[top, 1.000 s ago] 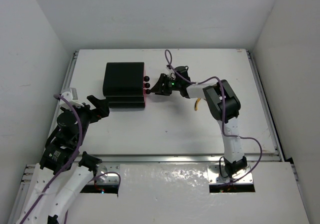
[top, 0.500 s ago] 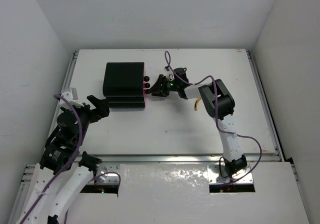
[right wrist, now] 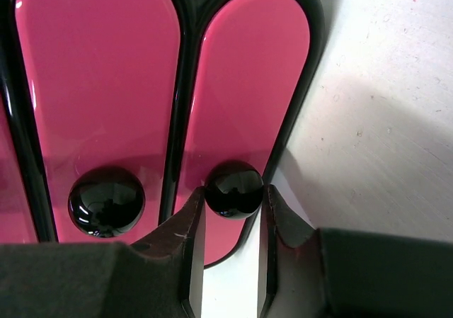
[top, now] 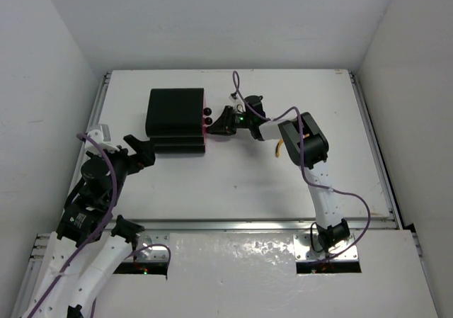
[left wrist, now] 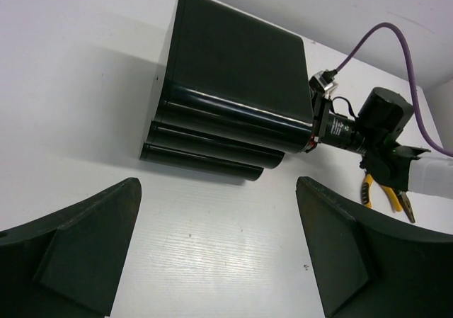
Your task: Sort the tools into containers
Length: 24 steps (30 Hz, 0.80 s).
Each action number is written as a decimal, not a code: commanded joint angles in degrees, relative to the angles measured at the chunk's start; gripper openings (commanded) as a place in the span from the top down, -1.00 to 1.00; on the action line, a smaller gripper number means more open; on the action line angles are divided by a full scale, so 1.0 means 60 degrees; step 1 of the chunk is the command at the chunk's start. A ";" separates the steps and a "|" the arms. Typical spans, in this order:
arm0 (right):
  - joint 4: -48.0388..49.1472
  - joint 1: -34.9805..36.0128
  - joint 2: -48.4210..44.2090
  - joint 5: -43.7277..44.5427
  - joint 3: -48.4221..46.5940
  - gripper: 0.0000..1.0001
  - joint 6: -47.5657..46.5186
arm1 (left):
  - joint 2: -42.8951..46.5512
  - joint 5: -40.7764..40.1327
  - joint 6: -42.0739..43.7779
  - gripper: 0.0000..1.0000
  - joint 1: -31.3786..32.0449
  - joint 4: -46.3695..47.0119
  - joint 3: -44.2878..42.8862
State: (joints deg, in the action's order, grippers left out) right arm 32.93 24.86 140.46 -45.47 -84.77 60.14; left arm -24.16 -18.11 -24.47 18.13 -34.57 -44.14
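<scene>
The black chest (top: 175,120) lies at the table's back left, its pink drawer fronts (right wrist: 99,84) facing right. In the right wrist view my right gripper (right wrist: 232,199) is shut on the round black knob (right wrist: 233,187) of the drawer front nearest the table surface; both fingers touch it. A second knob (right wrist: 106,200) sits just to its left. In the top view that gripper (top: 215,127) is against the chest's front. A yellow-handled pliers (top: 279,148) lies under the right arm and also shows in the left wrist view (left wrist: 382,190). My left gripper (top: 141,151) is open and empty, near the chest's front left.
The chest (left wrist: 233,84) also shows from its back in the left wrist view, with the right arm's wrist (left wrist: 354,130) and purple cable (left wrist: 368,38) behind it. White walls enclose the table on three sides. Other tools are out of view.
My right gripper and forearm have shifted slightly left, closer to the chest front. The left arm has not moved.
</scene>
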 commanded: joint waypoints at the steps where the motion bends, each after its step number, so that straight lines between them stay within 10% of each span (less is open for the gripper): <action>1: 0.0298 -0.0042 -0.0309 0.0357 0.0387 0.59 -0.0413 | -0.0104 0.0088 0.0079 -0.79 0.0113 0.0415 -0.0011; 24: 0.0299 -0.1653 -0.2038 -0.0053 0.2908 0.59 -0.1292 | -0.0162 0.0030 0.0064 -0.78 0.0113 0.0400 -0.0026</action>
State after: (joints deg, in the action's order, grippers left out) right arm 36.07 16.05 131.15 -46.78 -68.01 55.46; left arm -24.82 -18.13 -24.47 18.13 -34.57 -44.14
